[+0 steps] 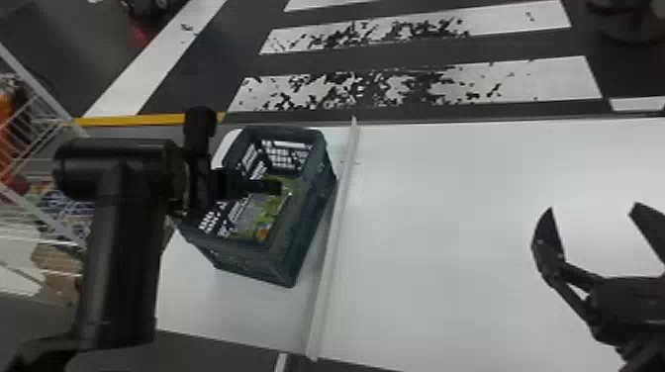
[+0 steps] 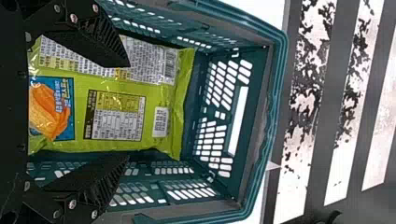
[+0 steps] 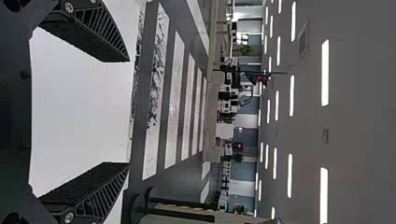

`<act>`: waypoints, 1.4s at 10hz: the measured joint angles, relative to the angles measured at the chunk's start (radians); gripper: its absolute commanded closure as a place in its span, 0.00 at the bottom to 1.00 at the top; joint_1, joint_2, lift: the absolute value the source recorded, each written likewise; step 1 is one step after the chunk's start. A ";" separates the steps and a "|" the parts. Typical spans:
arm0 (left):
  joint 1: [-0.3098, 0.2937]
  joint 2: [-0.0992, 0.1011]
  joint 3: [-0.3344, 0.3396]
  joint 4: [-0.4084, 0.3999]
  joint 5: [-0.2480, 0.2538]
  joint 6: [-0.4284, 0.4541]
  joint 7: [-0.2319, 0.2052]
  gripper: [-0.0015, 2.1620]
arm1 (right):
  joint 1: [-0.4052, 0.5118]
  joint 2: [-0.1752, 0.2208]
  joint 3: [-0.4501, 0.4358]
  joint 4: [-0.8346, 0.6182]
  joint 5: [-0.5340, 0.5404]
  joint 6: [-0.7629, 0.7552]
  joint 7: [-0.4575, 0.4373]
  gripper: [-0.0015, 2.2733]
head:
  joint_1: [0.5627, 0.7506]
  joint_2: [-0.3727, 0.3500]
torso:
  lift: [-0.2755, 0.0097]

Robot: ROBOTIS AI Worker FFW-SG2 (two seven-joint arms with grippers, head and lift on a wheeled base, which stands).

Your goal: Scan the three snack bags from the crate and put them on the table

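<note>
Bag point(image 1: 267, 210) partly behind left hand point(image 1: 278, 187)

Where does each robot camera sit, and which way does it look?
Head view: on its head, looking forward and down at the crate and table; left arm and right gripper show.
Left wrist view: on that wrist, looking into the crate at a green bag, past the left gripper.
Right wrist view: on that wrist, looking over the table into the room, past the right gripper.
Head and left wrist views share crate and bag.
</note>
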 measured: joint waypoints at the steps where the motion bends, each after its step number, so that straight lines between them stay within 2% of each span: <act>1: 0.006 -0.003 -0.014 0.006 -0.016 0.000 -0.002 0.10 | 0.000 -0.003 0.003 -0.002 0.000 -0.006 0.000 0.04 | 0.70 0.89 | 0.64; 4: 0.019 -0.014 -0.035 0.064 -0.059 -0.004 -0.004 0.10 | -0.010 -0.020 0.022 -0.003 -0.002 -0.011 -0.006 0.04 | 0.70 0.91 | 0.64; 7: 0.023 -0.021 -0.021 0.113 -0.059 -0.046 -0.019 0.10 | -0.027 -0.048 0.031 0.003 -0.011 -0.014 -0.015 0.04 | 0.70 0.91 | 0.64; 10: -0.006 -0.043 -0.006 0.179 -0.061 -0.102 -0.022 0.10 | -0.032 -0.068 0.041 0.002 -0.014 -0.016 -0.020 0.04 | 0.70 0.91 | 0.64; 11: -0.023 -0.046 -0.009 0.211 -0.059 -0.120 -0.030 0.23 | -0.029 -0.072 0.041 0.001 -0.014 -0.021 -0.027 0.04 | 0.70 0.90 | 0.64; 12: -0.037 -0.046 -0.012 0.252 -0.059 -0.146 -0.046 0.43 | -0.027 -0.074 0.041 0.000 -0.014 -0.025 -0.029 0.04 | 0.70 0.89 | 0.64; 13: -0.043 -0.048 -0.014 0.285 -0.060 -0.174 -0.055 0.69 | -0.026 -0.075 0.045 0.001 -0.014 -0.026 -0.029 0.04 | 0.70 0.89 | 0.64; 14: -0.044 -0.049 -0.012 0.298 -0.059 -0.185 -0.066 0.79 | -0.026 -0.075 0.049 0.003 -0.014 -0.027 -0.029 0.04 | 0.70 0.89 | 0.64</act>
